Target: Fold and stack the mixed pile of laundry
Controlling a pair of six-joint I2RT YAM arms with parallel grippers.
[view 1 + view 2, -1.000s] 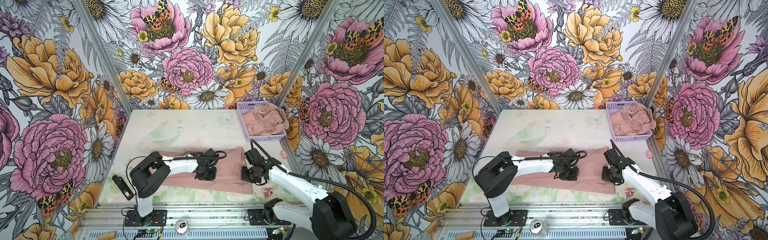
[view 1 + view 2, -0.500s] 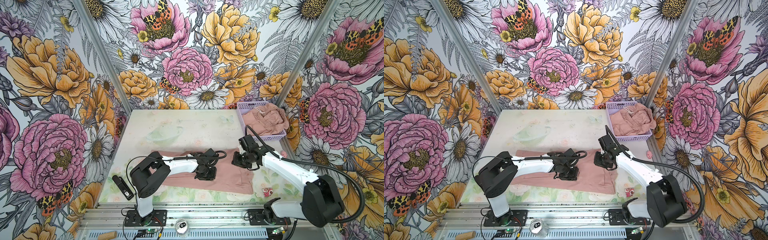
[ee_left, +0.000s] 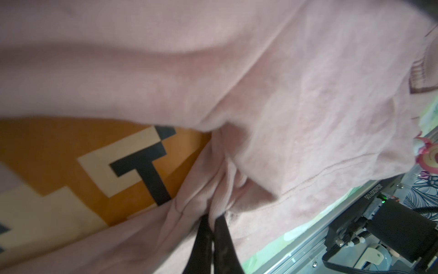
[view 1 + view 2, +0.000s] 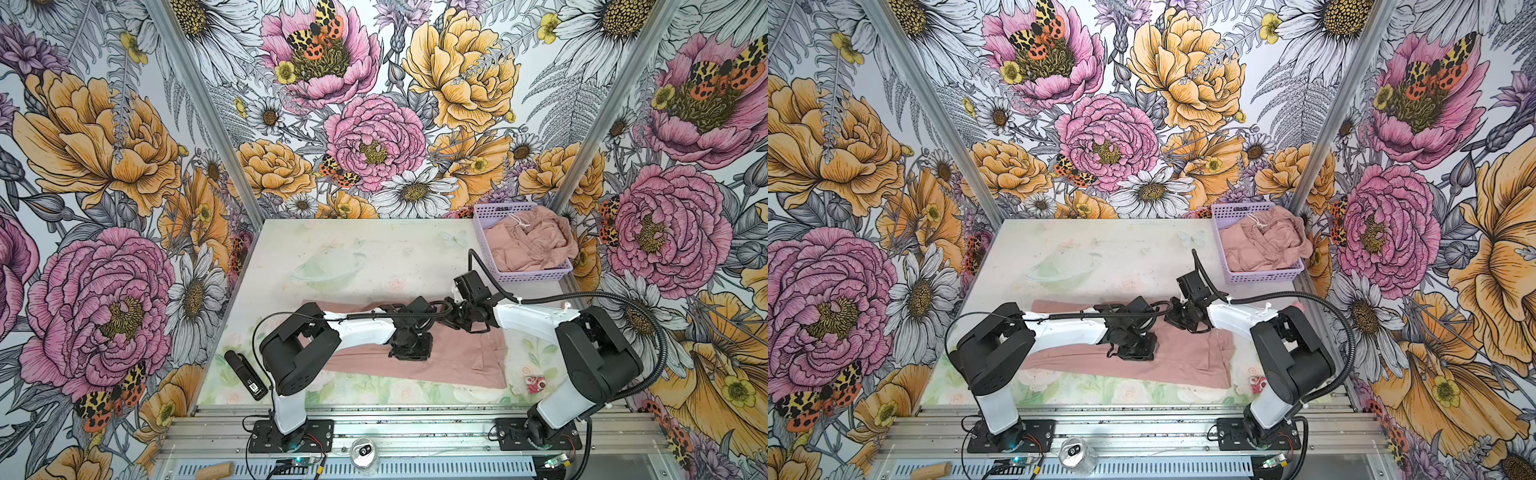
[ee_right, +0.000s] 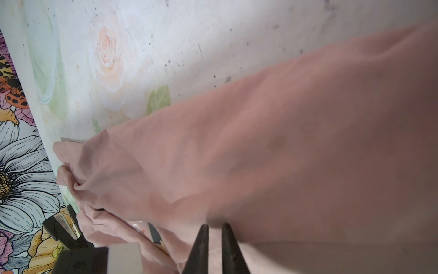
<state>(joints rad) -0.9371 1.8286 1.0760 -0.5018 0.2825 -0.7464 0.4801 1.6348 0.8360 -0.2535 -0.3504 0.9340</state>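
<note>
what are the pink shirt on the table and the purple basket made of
Pink shirt: soft matte knit, likely cotton jersey; it drapes, creases and shows stitched hems. Purple basket: rigid, smooth plastic, judging by its moulded perforated walls.

your two arms share one build: white shells on the links, chunky black housings at the joints. the left arm [image 4: 365, 330] and right arm [image 4: 536, 322] each stand on a black base plate [image 4: 322, 434] with red and black wires at the foot. a ribbed black cable [image 4: 552, 296] loops off the right arm. the fingers [image 5: 199, 253] are black and taper to narrow tips.
</note>
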